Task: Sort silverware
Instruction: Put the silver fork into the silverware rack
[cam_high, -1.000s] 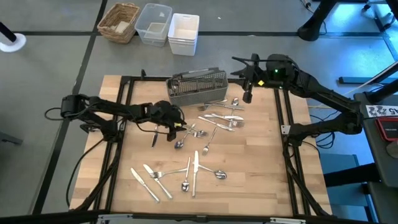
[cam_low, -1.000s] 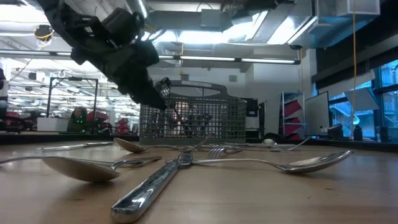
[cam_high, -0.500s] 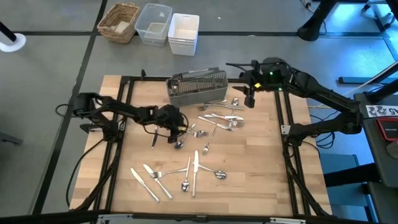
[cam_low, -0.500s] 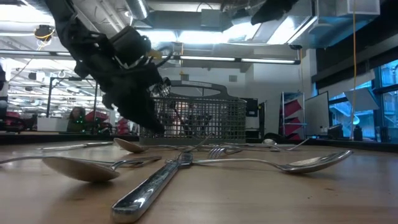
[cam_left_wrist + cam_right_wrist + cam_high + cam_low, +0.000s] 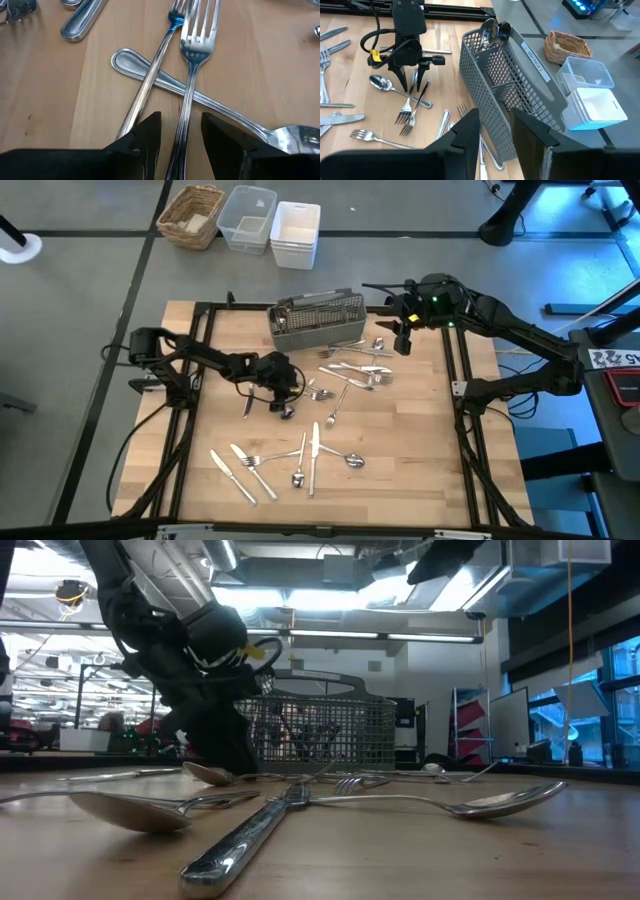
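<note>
Silver forks, spoons and knives lie scattered on the wooden table (image 5: 420,460). In the left wrist view, two forks (image 5: 197,35) cross a spoon handle (image 5: 125,57). My left gripper (image 5: 180,145) is open and low over them, one finger on each side of one fork's handle (image 5: 186,107). I cannot tell whether the fingers touch it. The right wrist view shows this gripper (image 5: 411,86) pointing down. My right gripper (image 5: 400,342) hangs open, high by the far right edge, beside the grey mesh caddy (image 5: 317,320), which holds spoons (image 5: 492,31).
More silverware (image 5: 360,370) lies near the front edge (image 5: 290,460) and right of the caddy. A knife (image 5: 250,835) and a spoon (image 5: 130,808) lie close to the low camera. A wicker basket (image 5: 192,215) and plastic tubs (image 5: 270,225) stand beyond the far edge.
My left gripper has sunk toward the crossed forks and spoon, rolling a little, and now stands just above the table. My right gripper has tipped its fingers further downward while staying in place. No silverware has moved.
</note>
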`<state>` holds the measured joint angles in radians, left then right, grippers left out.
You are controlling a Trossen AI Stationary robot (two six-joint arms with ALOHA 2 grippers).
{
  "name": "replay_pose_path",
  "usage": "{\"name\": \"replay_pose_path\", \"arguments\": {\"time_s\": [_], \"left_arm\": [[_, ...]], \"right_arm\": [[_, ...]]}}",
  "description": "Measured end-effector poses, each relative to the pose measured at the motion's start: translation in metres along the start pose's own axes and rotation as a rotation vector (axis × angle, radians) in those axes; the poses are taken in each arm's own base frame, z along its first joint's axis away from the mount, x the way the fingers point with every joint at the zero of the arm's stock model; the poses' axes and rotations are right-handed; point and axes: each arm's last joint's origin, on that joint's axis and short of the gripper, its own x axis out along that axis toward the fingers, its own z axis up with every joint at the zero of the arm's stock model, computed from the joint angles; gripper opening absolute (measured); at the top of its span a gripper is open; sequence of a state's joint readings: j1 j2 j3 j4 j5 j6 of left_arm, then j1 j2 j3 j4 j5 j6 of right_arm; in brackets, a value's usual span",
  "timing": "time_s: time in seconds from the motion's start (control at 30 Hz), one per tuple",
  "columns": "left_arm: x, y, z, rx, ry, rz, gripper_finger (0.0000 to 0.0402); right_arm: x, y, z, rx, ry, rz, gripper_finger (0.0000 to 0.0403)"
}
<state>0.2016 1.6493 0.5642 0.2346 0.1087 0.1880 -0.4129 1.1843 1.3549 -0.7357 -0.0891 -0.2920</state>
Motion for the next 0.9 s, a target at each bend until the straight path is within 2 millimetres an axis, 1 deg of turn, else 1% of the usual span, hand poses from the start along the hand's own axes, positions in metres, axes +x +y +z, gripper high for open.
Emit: {"name": "replay_pose_path", "arguments": {"time_s": [0.1, 0.17, 0.37, 0.43, 0.5, 0.63, 0.77, 0.9], "left_arm": [[0.0021, 0.0000, -0.0009, 0.004, 0.005, -0.003, 0.0119], [0.0023, 0.0000, -0.0009, 0.004, 0.006, -0.002, 0.0102], [0.0026, 0.0001, -0.0013, -0.002, 0.010, -0.001, 0.0031], [0.0025, 0.0001, -0.0013, -0.008, 0.010, -0.001, 0.0015], [0.0025, 0.0001, -0.0013, -0.032, 0.010, -0.001, 0.0013], [0.0018, 0.0000, -0.0010, -0.083, 0.009, -0.003, 0.0022], [0.0011, -0.0001, 0.0008, -0.126, -0.013, -0.015, 0.0012], [-0.0011, -0.0001, 0.0051, -0.184, -0.058, -0.041, 0.0010]], "right_arm": [[0.0000, 0.0000, 0.0000, 0.000, 0.000, 0.000, 0.0112], [0.0000, 0.0000, 0.0000, 0.000, 0.000, 0.000, 0.0112], [0.0000, 0.0000, 0.0000, 0.000, 0.000, 0.000, 0.0112], [0.0000, 0.0000, 0.0001, 0.000, -0.001, 0.000, 0.0112], [0.0000, 0.0000, 0.0001, -0.001, -0.001, 0.000, 0.0112], [0.0000, 0.0001, 0.0001, -0.001, -0.001, 0.000, 0.0112], [0.0000, 0.0000, 0.0001, 0.000, -0.001, 0.000, 0.0112], [0.0000, 0.0000, 0.0001, -0.001, -0.001, 0.000, 0.0112]]}}
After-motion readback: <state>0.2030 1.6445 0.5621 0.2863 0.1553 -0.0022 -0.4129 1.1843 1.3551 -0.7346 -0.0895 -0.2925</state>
